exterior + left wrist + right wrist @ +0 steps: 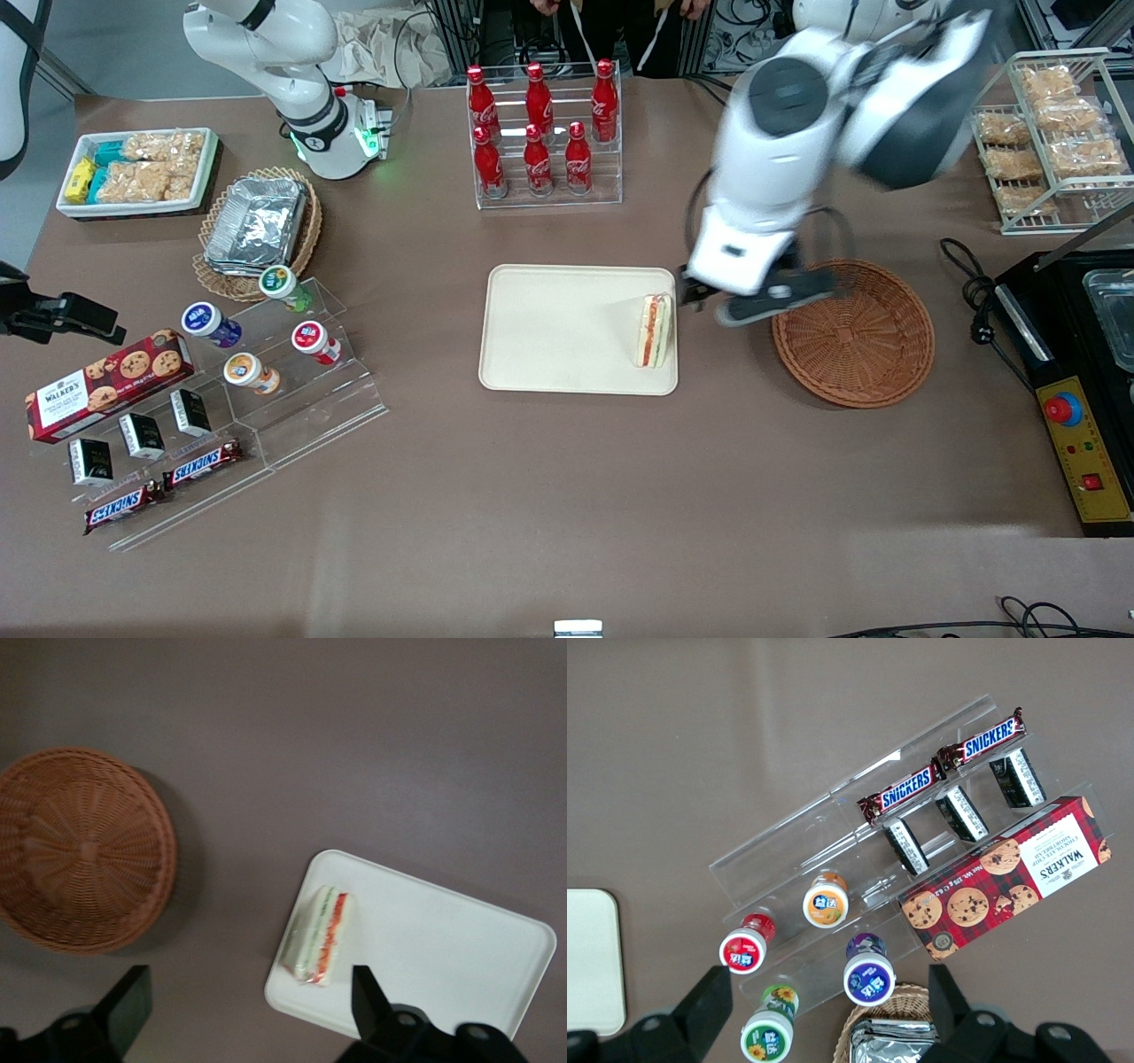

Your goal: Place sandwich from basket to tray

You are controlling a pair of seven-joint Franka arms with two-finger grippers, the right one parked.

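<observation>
Hovering gripper [248, 1010] agape, in wrist and front views

looks like a robotics lab staged as a snack shop: cola bottles [540, 124] on an acrylic rack at 12 o'clock, snickers bars [164, 487] at 8, gripper [749, 297] over the brown table [567, 496].
</observation>
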